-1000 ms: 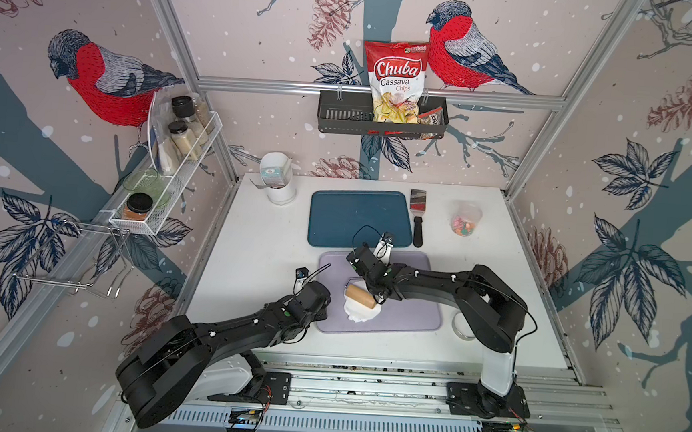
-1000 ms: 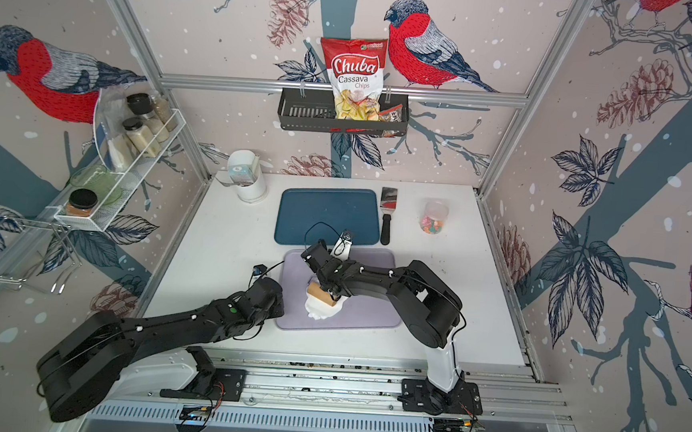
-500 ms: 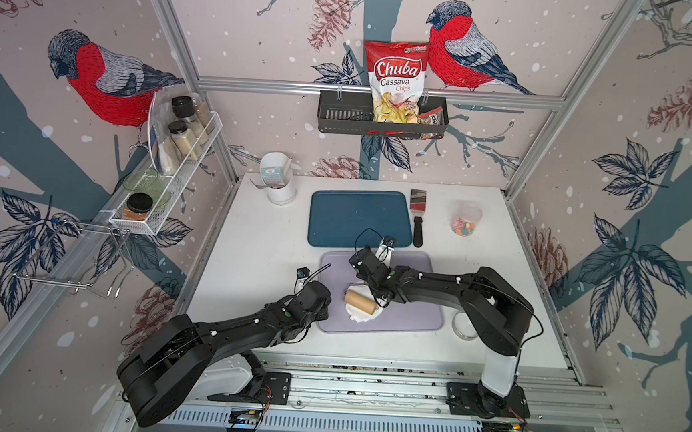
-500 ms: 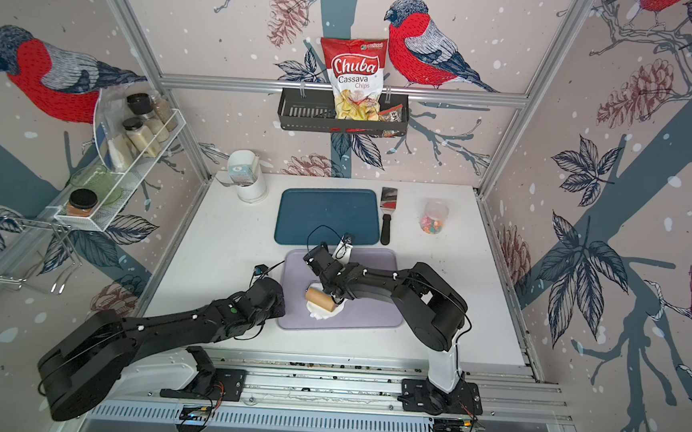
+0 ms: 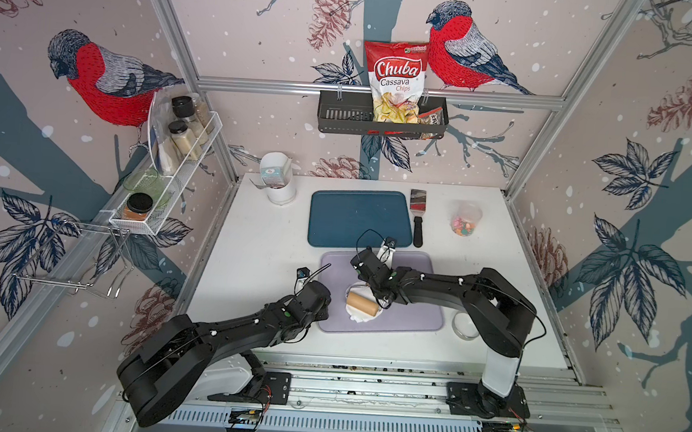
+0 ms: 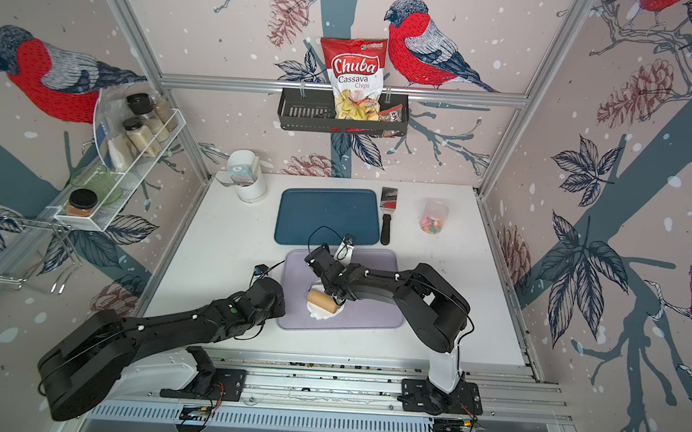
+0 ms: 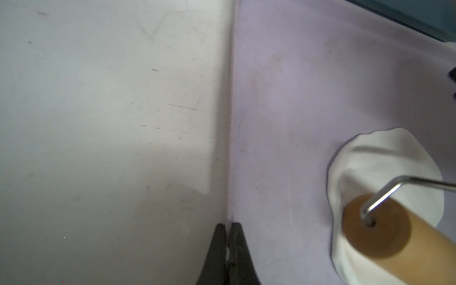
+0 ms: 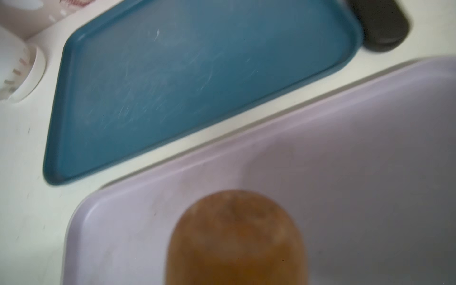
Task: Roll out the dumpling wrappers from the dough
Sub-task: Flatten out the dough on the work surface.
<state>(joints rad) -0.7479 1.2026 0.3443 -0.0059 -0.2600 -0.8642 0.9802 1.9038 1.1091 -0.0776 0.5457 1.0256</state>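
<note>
While the roller [image 5: 364, 304] rests on dough [image 5: 359, 318], right end effector [image 5: 383, 299] grips it.

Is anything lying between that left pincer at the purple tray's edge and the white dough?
Nothing visible does. The left pincer, shut, sits at the edge of the lilac tray, and only bare tray floor separates it from the dough. The wooden roller rests on the dough, not between them.

Left hand [image 7: 228, 225] closed, held low; right hand [image 5: 383, 301] clamped, angled downward
</note>
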